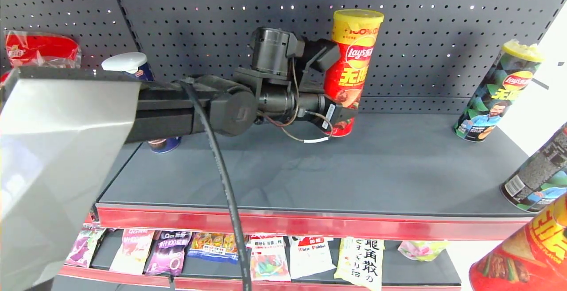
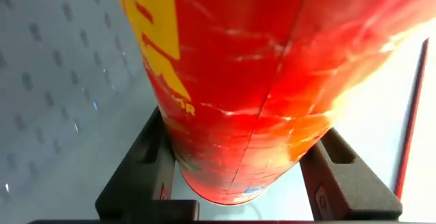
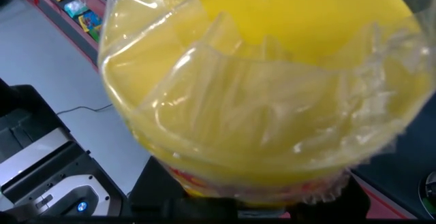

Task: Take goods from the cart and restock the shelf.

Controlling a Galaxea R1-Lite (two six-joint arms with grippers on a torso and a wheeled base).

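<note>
Firmly, upper centre, your left gripper [image 1: 335, 85] holds the red chip can [image 1: 357, 49] low, likely steadying it on the shelf [image 1: 354, 171].

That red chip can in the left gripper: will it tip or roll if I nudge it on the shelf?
Likely tips easily: the red chip can is tall and narrow, and leans in the left gripper. On its side the round body would probably roll along the shelf. Its glossy wrap looks slippery.
</note>
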